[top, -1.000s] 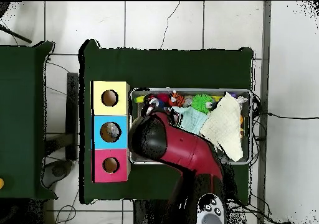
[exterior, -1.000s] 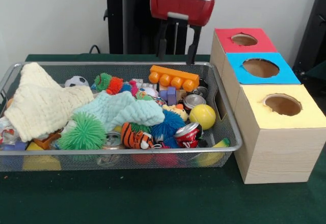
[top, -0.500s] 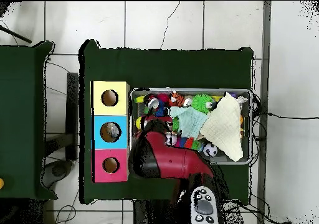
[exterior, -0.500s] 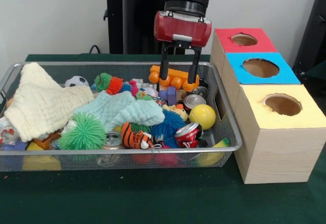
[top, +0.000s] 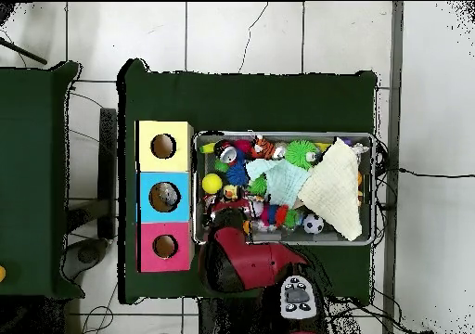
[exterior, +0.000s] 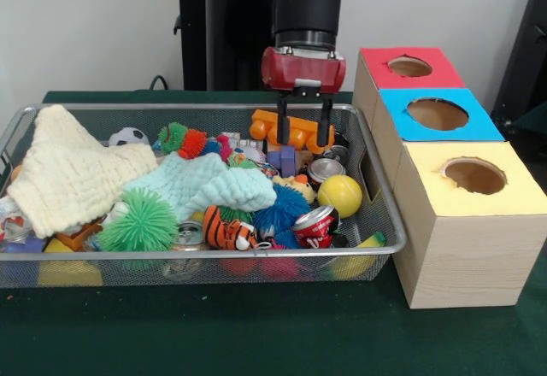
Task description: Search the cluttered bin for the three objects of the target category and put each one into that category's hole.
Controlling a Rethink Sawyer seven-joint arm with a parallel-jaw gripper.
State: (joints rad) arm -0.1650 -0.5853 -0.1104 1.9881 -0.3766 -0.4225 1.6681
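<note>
- Front view: the gripper (exterior: 303, 122) reaches into the wire bin (exterior: 389, 222), its fingers spread and set either side of the orange block (exterior: 291, 130) at the back; whether they touch it I cannot tell.
- Overhead view: the red arm (top: 249, 261) covers the bin's corner nearest the red box (top: 165, 246); the block is hidden.

A glossy red and black arm (exterior: 306, 8) ends in a red wrist block with a grey plate and two thin black fingers (exterior: 282, 118).

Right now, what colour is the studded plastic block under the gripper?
Orange studded plastic block, straddled by the open gripper; clearest in the front view.
</note>
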